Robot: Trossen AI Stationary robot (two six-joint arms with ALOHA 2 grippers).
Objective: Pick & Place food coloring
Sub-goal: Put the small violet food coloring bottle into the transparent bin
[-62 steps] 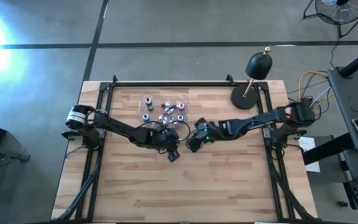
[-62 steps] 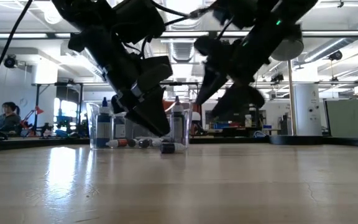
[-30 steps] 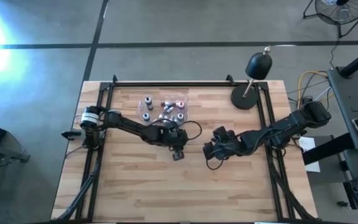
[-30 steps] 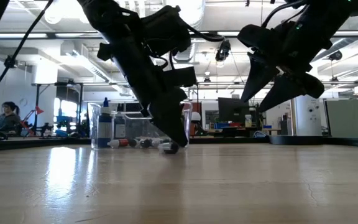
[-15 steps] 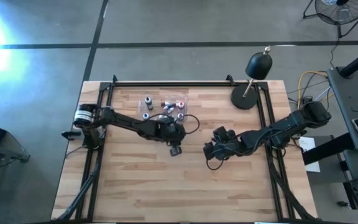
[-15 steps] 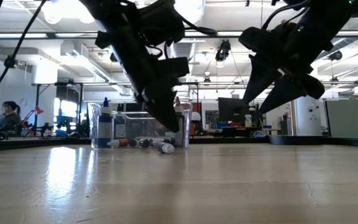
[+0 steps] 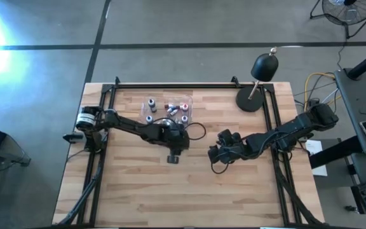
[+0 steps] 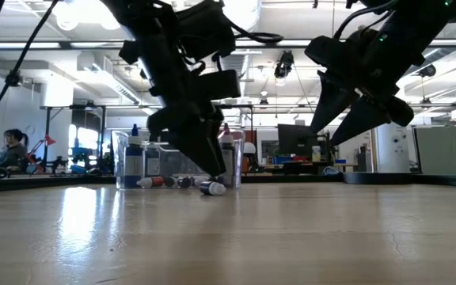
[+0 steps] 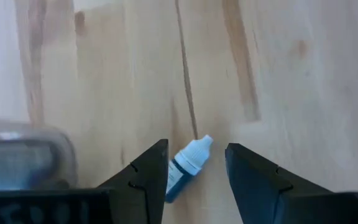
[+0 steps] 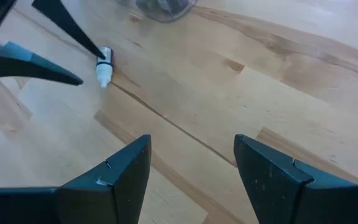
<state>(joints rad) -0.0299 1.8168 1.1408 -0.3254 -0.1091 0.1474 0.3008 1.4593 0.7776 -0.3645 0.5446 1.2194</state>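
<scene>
Small blue white-capped food coloring bottle [image 9: 188,165] lies flat on the wooden bench [image 7: 234,191], outside the clear plastic tray [image 8: 125,158]. Left pincer [image 9: 196,177] spread, straddling it, bottle's long axis skewed between fingers. Right pincer [image 10: 191,171] spread, empty, farther.

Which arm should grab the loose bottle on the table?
Left. Its open gripper already hangs over the bottle, which lies between the fingers. The right gripper hovers open, off to the side.
</scene>
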